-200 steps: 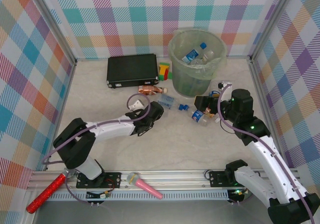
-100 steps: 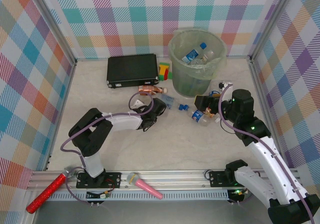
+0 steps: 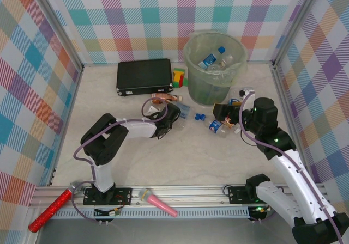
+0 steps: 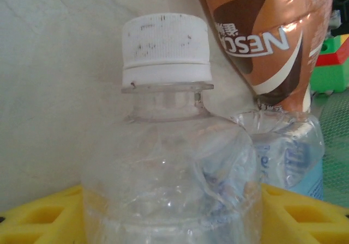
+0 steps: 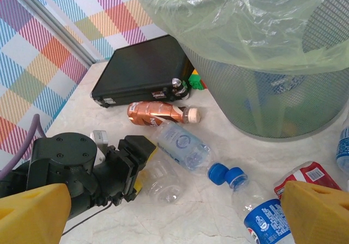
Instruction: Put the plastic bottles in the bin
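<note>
A crumpled clear bottle [image 4: 169, 162] with a white cap is sitting at lower centre of the left wrist frame, between the spread yellow fingers [image 4: 38, 217] of the left gripper [image 4: 172, 211]. Behind it, upper right, a copper-brown bottle [image 4: 267, 37] is lying — the black case [image 3: 144, 75] beyond. The bin [image 3: 203, 86] (bottles [image 3: 210, 59] inside) is standing upper centre overhead. The right gripper [image 3: 222, 113] is hovering agape by a blue-labelled bottle [image 3: 217, 127], its arm rising from lower right.
</note>
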`<action>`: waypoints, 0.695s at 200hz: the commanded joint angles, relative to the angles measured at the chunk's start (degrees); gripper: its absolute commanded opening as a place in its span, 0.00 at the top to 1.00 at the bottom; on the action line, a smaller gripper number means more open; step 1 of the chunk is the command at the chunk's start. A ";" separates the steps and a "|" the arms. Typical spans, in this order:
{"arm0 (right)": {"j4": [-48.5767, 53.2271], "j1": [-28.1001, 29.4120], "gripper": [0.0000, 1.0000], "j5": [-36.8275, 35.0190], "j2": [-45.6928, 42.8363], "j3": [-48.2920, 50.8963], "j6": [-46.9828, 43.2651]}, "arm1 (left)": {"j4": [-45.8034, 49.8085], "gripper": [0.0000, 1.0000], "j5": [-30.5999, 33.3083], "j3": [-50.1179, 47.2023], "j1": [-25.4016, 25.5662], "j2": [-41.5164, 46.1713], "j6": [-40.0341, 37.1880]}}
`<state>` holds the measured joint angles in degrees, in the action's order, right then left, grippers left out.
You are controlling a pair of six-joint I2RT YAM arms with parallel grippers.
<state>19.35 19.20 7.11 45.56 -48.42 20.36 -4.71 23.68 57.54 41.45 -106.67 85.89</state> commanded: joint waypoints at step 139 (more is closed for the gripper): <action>8.12 0.39 0.01 -16.66 -11.89 0.24 1.44 | 7.65 0.40 7.58 18.60 3.34 14.77 -49.25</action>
<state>25.19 19.20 -3.38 35.79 -48.42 20.64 4.32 29.71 71.29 44.29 -92.44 51.13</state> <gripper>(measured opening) 0.990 0.602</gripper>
